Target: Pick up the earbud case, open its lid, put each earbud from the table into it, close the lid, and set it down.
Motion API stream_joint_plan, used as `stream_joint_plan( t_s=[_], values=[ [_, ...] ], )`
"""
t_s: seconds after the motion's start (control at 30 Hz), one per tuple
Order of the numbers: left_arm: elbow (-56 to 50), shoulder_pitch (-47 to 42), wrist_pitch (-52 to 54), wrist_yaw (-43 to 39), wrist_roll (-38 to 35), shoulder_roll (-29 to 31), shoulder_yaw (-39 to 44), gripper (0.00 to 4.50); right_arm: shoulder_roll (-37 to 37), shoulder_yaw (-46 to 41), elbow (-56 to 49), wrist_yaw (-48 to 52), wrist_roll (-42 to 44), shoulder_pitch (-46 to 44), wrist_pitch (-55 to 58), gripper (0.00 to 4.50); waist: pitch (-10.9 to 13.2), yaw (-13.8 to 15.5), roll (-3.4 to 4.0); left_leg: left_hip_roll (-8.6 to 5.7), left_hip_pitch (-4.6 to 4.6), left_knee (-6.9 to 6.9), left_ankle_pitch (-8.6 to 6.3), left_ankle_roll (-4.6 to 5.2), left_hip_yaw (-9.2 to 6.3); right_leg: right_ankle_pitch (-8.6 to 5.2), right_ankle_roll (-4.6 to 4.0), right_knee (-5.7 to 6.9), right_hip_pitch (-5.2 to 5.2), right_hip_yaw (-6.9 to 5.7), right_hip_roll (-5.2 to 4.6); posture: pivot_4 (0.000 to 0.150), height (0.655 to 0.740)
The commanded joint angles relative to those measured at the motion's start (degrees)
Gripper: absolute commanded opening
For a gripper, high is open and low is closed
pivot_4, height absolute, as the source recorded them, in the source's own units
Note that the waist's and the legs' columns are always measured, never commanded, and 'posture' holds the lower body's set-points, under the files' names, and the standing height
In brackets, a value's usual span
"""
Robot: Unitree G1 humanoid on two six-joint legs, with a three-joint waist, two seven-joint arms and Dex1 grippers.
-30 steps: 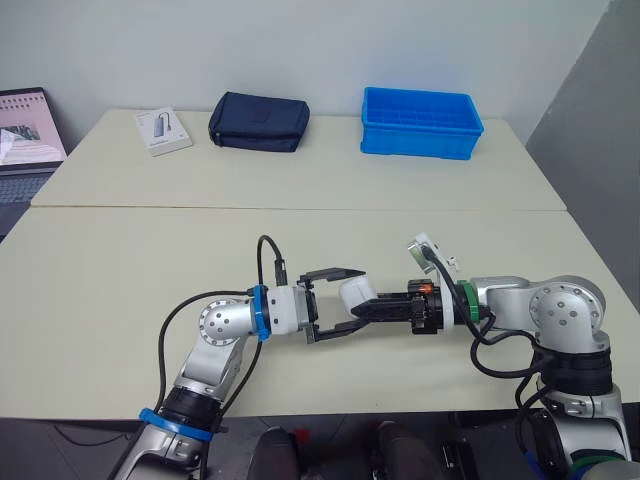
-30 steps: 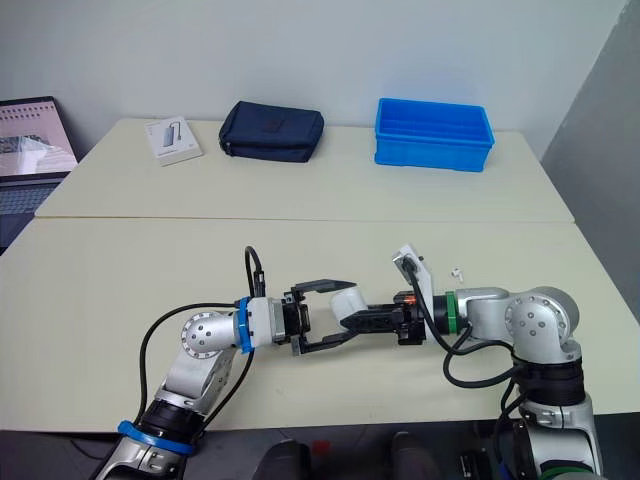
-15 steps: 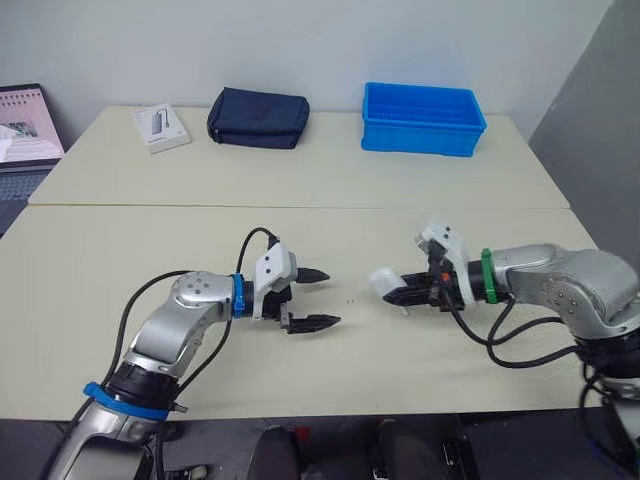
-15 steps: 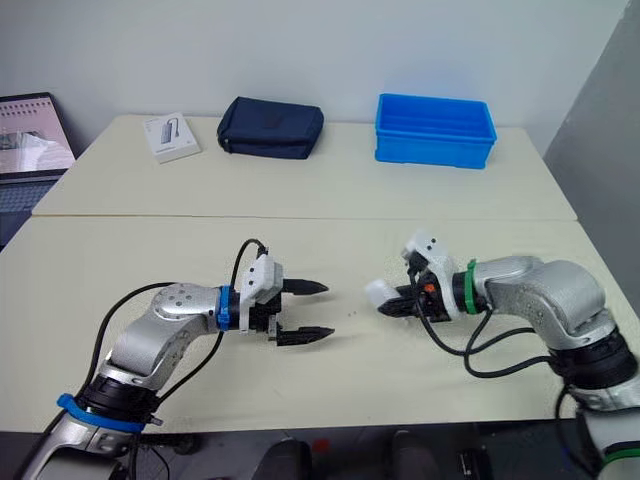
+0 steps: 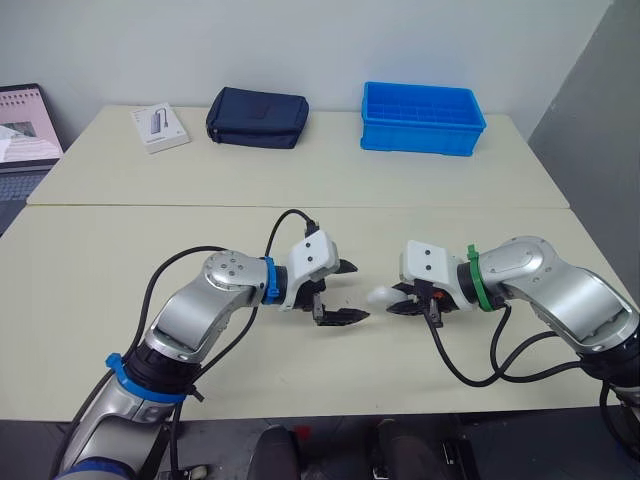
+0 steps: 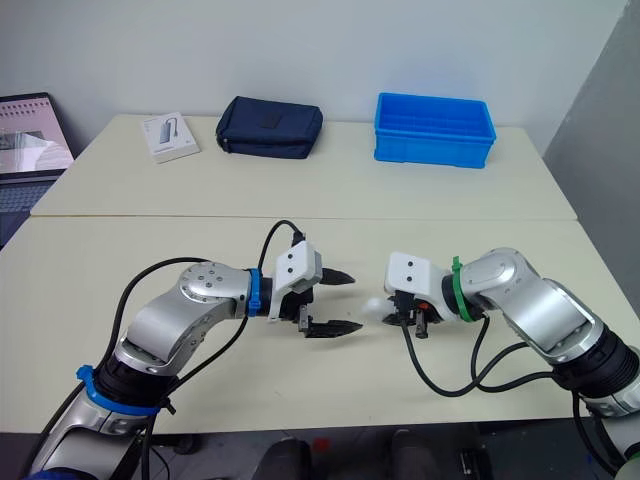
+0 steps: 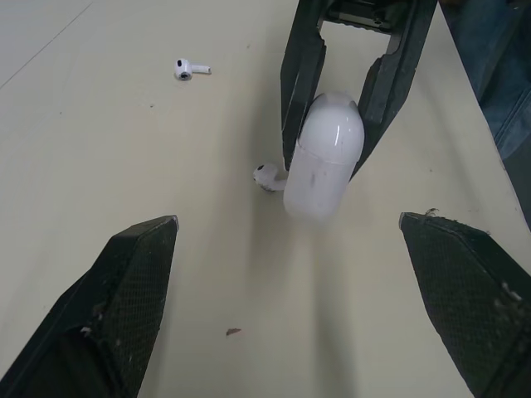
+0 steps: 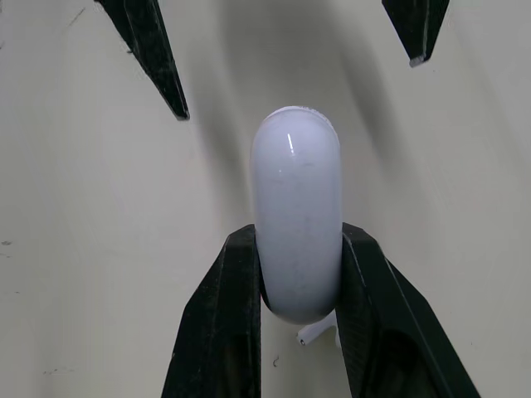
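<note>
My right gripper [image 8: 299, 240] is shut on the white earbud case [image 8: 297, 224], holding it by one end with the lid closed, low over the table near the middle. Facing it, my left gripper [image 5: 355, 292] stands open with nothing between its fingers, its tips a short way from the case's free end [image 7: 323, 157]. One white earbud [image 7: 267, 174] lies on the table right beside the case, partly under it. A second earbud [image 7: 189, 68] lies farther off on the bare tabletop.
At the back of the table stand a blue bin [image 5: 422, 120], a dark pouch [image 5: 257, 119] and a white box [image 5: 160, 127]. A laptop [image 5: 25, 125] sits at the far left edge. A seam [image 5: 300, 207] runs across between the two tabletops.
The left gripper, around the case a second ago, drew back to the left, then came toward the case again, still open. The right gripper kept the case and now holds it beside an earbud.
</note>
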Motion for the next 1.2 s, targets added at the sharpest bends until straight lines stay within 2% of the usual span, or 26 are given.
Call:
stream_joint_plan(
  t_s=[0.03,0.73,0.83,1.13,1.2],
  values=[
    [-0.92,-1.25,-1.73,-0.35,0.56,-0.64,-0.21,4.5,0.72,-1.34,-1.01,1.16,-0.55,-1.2,-0.11,0.78,0.0,0.0,0.0,0.0,0.0,0.0,0.0,0.0,0.0,0.0,0.0,0.0,0.0,0.0,0.0,0.15,0.7218],
    [2.08,-1.63,-4.1,-2.06,2.23,-3.05,-1.08,4.5,4.56,-3.95,-1.66,2.25,1.75,-4.21,5.42,0.78,0.0,0.06,0.0,-0.01,0.01,0.06,0.0,0.0,-0.02,0.15,-0.25,0.07,0.03,-0.01,0.0,0.15,0.7218],
    [2.56,-1.86,-4.23,-2.18,2.22,-3.05,-0.86,3.92,4.46,-3.85,-1.74,2.3,1.59,-4.26,5.28,0.78,0.0,0.06,0.0,-0.01,0.01,0.07,0.01,0.0,-0.02,0.15,-0.25,0.08,0.03,0.0,0.0,0.15,0.7218],
    [2.92,-1.9,-4.23,-2.33,1.74,-3.53,-0.85,0.98,4.13,-3.43,-1.85,2.74,0.9,-4.3,4.45,0.78,0.0,0.06,0.0,-0.01,0.01,0.07,0.01,0.01,-0.02,0.16,-0.26,0.09,0.03,-0.01,0.0,0.15,0.7218],
    [2.89,-1.84,-4.25,-2.24,1.77,-3.84,-0.82,0.77,4.13,-3.35,-1.85,3.0,0.77,-4.29,4.21,0.78,0.0,0.06,0.0,-0.01,0.01,0.08,0.01,0.0,-0.02,0.16,-0.26,0.09,0.04,0.0,0.0,0.15,0.7218]
  ],
)
